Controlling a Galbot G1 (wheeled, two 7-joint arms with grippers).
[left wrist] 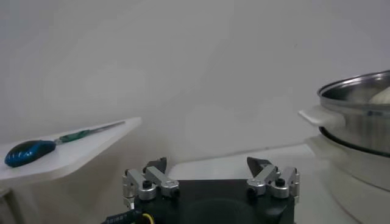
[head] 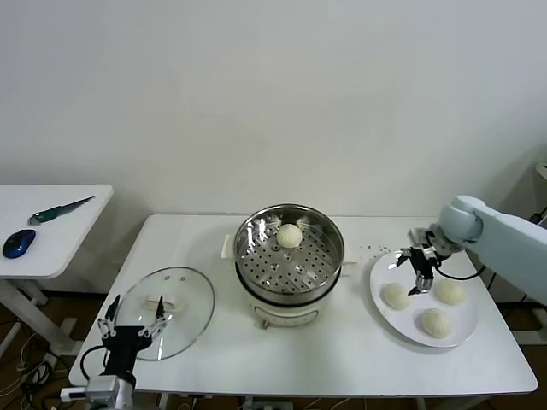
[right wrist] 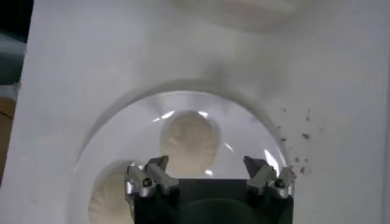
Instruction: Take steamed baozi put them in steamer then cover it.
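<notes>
One steamed baozi (head: 290, 236) already sits in the steamer (head: 329, 256); three more lie on the white plate (head: 382, 309), so loading is in hand. The right gripper (head: 420, 275) hangs over the plate, jaws spread wide and empty, and must descend squarely onto the nearest bun (right wrist: 190, 142). The left gripper (head: 131, 326), likewise wide and empty, waits at the glass cover (head: 191, 309) lying left of the pot.

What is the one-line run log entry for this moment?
right pincer: open, above plate baozi | left pincer: open, by cover | steamer: one baozi inside, uncovered
</notes>
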